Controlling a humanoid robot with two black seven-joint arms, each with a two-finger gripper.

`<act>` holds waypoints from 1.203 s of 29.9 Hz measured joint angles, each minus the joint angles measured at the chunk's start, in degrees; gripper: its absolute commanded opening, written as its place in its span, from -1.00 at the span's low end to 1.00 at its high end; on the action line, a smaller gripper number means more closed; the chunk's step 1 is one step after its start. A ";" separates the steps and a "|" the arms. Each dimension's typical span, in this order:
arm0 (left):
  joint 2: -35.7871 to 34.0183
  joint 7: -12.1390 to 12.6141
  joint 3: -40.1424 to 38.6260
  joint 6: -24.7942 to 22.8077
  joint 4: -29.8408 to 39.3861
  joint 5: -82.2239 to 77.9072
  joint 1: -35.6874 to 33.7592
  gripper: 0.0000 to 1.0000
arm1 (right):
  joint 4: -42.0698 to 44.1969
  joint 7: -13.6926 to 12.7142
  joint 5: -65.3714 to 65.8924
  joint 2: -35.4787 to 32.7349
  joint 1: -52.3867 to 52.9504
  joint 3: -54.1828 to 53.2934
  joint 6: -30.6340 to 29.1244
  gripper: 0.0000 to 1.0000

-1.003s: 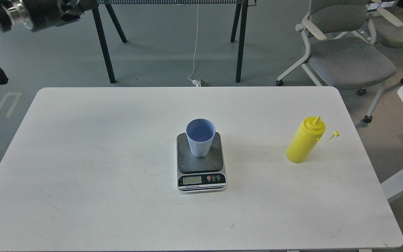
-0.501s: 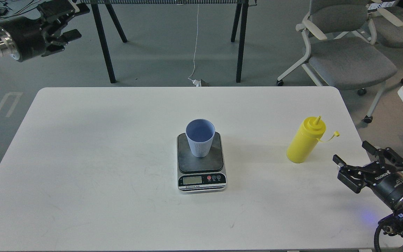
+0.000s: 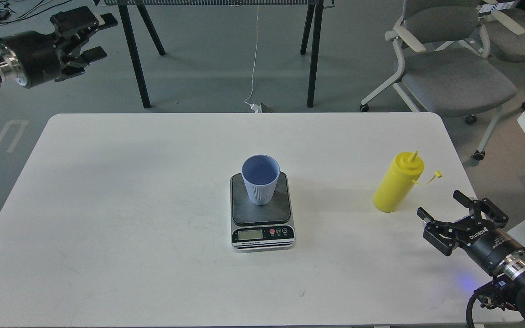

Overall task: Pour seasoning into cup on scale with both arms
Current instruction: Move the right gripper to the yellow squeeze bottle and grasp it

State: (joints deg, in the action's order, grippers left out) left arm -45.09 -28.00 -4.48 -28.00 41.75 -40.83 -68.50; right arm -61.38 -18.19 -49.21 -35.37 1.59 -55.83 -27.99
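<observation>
While my right tool (image 3: 442,215) hangs with fingers spread just beside the bottle (image 3: 397,183), nothing is gripped yet; my left tool (image 3: 90,33) is also spread, up beyond the worktop's (image 3: 107,205) far left corner, well apart from everything. Upright near the right edge stands the bottle, its tethered cap (image 3: 436,173) dangling off the nozzle, which looks uncapped. At the middle sits the cup (image 3: 260,178), upright on the scale (image 3: 261,212). Risks as I judge them: a finger could nudge the tall bottle over toward the edge before I close; squeezing soft plastic too hard could squirt seasoning early; and bumping the light cup could slide it off the plate
</observation>
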 measured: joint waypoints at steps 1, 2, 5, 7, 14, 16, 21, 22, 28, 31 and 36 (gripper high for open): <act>0.00 0.00 0.00 0.00 0.00 0.03 0.10 0.99 | 0.74 0.00 0.47 0.60 0.53 0.04 0.00 0.99; 0.00 0.00 0.00 0.00 0.00 0.04 0.28 0.99 | 1.36 0.00 1.04 1.21 0.94 0.06 0.00 0.99; -0.07 0.00 0.00 0.00 0.01 0.05 0.90 0.99 | 3.21 0.03 2.67 3.37 2.15 0.06 0.00 0.99; -0.10 0.00 0.00 0.00 0.01 0.05 1.13 0.99 | 4.10 0.03 3.10 4.55 2.77 0.06 0.00 0.99; -1.24 0.00 0.00 0.00 0.08 0.06 1.92 0.99 | 6.63 0.06 5.03 7.48 4.48 0.08 0.00 0.99; -1.28 0.00 0.00 0.00 0.09 0.06 2.16 0.99 | 7.58 0.08 5.22 8.03 4.98 0.08 0.00 0.99; -1.34 0.00 -0.06 0.00 0.24 0.06 3.05 0.99 | 10.83 0.09 5.68 9.89 6.81 0.13 0.00 0.99; -1.34 0.00 -0.08 0.00 0.40 0.06 3.12 0.99 | 11.58 0.10 6.23 10.37 7.35 0.14 0.00 0.99; -1.34 0.00 -0.10 0.00 0.95 0.06 3.36 0.99 | 15.08 0.12 8.86 13.42 10.38 0.14 0.00 0.99; -1.46 0.00 -0.10 0.00 0.96 0.06 3.56 0.99 | 16.45 0.12 9.16 14.70 11.48 0.14 0.00 0.99; -1.62 0.00 -0.10 0.00 0.96 0.06 4.19 0.99 | 19.59 0.14 10.73 16.65 13.32 0.16 0.00 0.99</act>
State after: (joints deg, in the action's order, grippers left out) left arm -46.71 -28.00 -4.58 -28.00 42.72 -40.78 -64.31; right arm -41.79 -18.05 -38.49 -18.72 14.91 -55.67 -28.00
